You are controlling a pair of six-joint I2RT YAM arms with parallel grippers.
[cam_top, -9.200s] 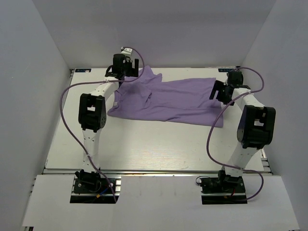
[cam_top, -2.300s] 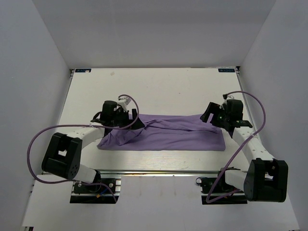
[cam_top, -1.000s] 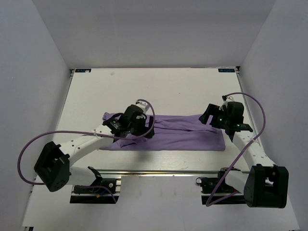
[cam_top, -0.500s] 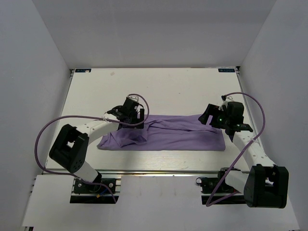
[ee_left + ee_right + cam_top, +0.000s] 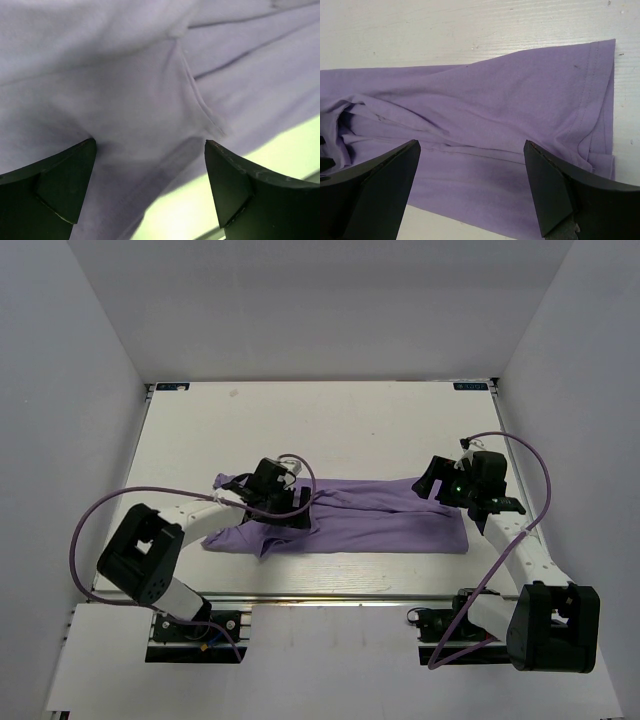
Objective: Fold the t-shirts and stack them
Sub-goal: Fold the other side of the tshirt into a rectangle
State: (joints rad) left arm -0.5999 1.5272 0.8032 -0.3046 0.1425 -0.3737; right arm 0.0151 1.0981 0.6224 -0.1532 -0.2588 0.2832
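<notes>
The lavender t-shirt (image 5: 380, 522) lay as a long folded strip across the near half of the table (image 5: 330, 425). Left arm stretched out low, with the left claw (image 5: 288, 508) gaping wide right over the shirt's left end, gripping nothing. Right arm reached in bent, right claw (image 5: 438, 482) just as wide above the right hem.

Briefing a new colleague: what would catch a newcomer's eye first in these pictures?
A lavender soft cloth t-shirt, folded into a long band, lies across the white table. The left claw stands open at its left end, the right claw open at its right.
</notes>
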